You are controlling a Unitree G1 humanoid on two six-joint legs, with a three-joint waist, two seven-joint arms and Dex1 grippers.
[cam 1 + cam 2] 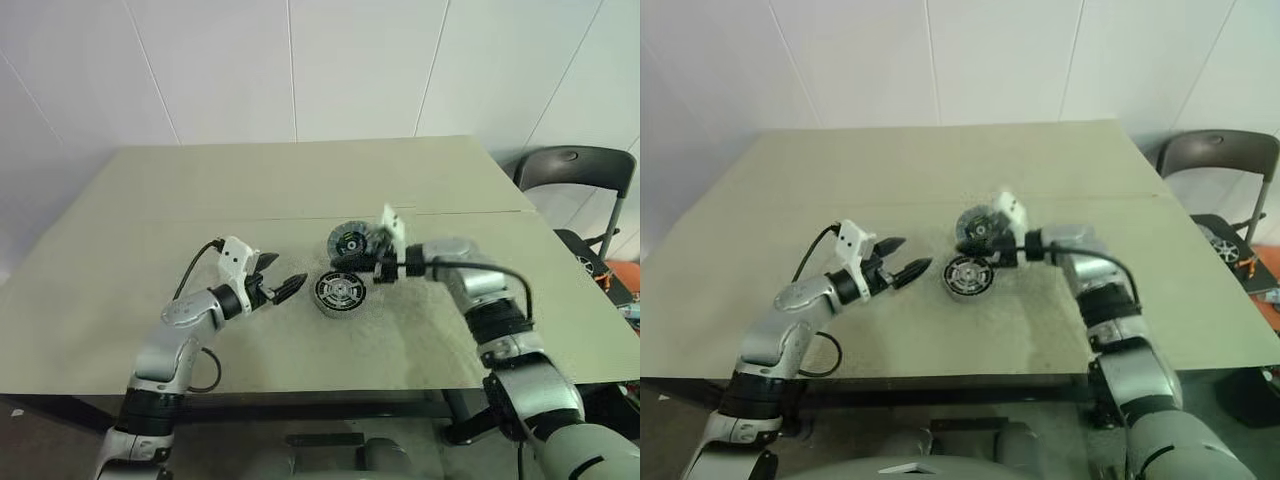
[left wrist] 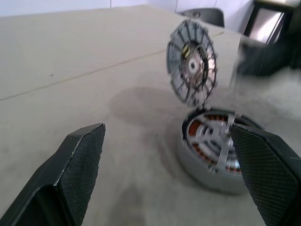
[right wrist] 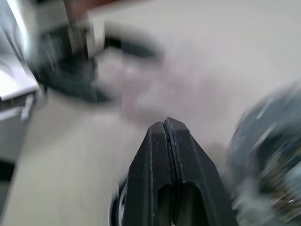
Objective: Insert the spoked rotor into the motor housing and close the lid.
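Near the middle of the table (image 1: 150, 250), you have the motor housing (image 1: 337, 291) lying flat as a squat round cylinder with a silver rim, and inside it copper-coloured windings show between silver spokes, so I judge that the spoked rotor (image 2: 217, 142) is already seated in the housing. What is left is the closing. The lid (image 1: 349, 241) is not yet on: it stands tilted on its edge at the back of the housing, with its ribbed grey face and shiny centre turned toward the left gripper (image 1: 282, 288). The right gripper (image 1: 378, 268) is at the side of the lid and its jaws are pressed together; they are empty and apart from the lid, which stays up on its own, joined to the back edge of the housing. Your left gripper waits just beside the housing, apart from it, with its two black, finely textured fingers (image 2: 75, 162) spread wide and holding nothing. The table surface is matte and pale, with a seam behind the housing.
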